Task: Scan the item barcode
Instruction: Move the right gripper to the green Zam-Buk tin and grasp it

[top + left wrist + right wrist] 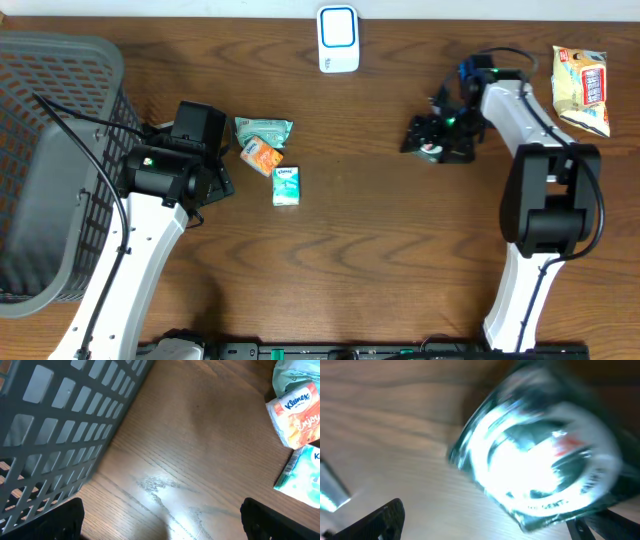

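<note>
A dark green packet (432,151) with a round white label lies on the table at the right. My right gripper (428,135) hangs just over it, open. In the right wrist view the packet (545,455) is blurred and glaring; its lower edge reaches toward the right finger (607,527), and the gripper (490,527) holds nothing. A white scanner (338,38) stands at the back centre. My left gripper (197,178) is open over bare wood (165,485) beside the basket, with nothing between its fingers (60,520).
A grey mesh basket (50,150) fills the left side and shows in the left wrist view (60,425). An orange Kleenex pack (262,155), a teal one (287,186) and a green packet (262,130) lie right of the left gripper. A snack bag (582,88) lies far right.
</note>
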Available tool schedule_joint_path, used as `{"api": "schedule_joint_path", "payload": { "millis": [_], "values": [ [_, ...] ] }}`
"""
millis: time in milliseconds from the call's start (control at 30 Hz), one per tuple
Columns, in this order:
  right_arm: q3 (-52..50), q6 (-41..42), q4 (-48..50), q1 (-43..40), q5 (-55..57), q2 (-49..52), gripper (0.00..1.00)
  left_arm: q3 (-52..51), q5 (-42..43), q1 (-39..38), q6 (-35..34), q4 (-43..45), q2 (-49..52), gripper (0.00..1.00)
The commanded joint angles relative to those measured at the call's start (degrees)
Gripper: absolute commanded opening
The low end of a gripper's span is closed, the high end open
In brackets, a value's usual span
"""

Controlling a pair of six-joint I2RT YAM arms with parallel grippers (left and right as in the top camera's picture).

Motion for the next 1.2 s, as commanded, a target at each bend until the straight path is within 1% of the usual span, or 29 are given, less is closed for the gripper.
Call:
{"api": "schedule_joint_path", "payload": {
  "millis": [0,67,200,433,533,667,767,900,1033,1167],
  "values": [
    [2.2,-1.8,-0.2,1.8,-2.4,0.7,0.94,0.2,-0.7,0.3,-0.3,-0.2,-0.3,0.98],
    [4.0,0.5,-0.9,2.2,2.8,0.7,0.95,0.2,-0.7,0.3,-0.3,-0.2,-0.3,0.98],
    [5.9,10.2,-1.6,2.4,14.6,0.7,0.95,0.2,-0.7,0.3,-0.3,-0.2,-0.3,0.98],
    [5.5,22.4,3.1,3.1,15.6,0.7,0.93,0.2,-0.7,0.3,-0.3,-0.2,-0.3,0.98],
    [5.5,27.8,5.2,4.1,16.3,0.8,0.88,0.2,-0.7,0.3,-0.3,-0.2,-0.3,0.97],
    [5.5,36.1,5.6,6.1,21.9,0.8,0.86,0.2,-0.7,0.3,-0.3,-0.2,-0.3,0.97],
    [4.9,39.8,5.7,7.6,25.3,0.8,0.86,0.2,-0.7,0.3,-0.3,-0.2,-0.3,0.98],
    [2.5,46.1,6.8,9.0,30.2,0.8,0.84,0.2,-0.7,0.3,-0.3,-0.2,-0.3,0.98],
    [-0.7,50.1,8.4,9.0,30.1,0.8,0.81,0.2,-0.7,0.3,-0.3,-0.2,-0.3,0.98],
    [-3.4,50.9,9.4,9.0,28.1,0.8,0.8,0.2,-0.7,0.3,-0.3,-0.2,-0.3,0.98]
  ]
}}
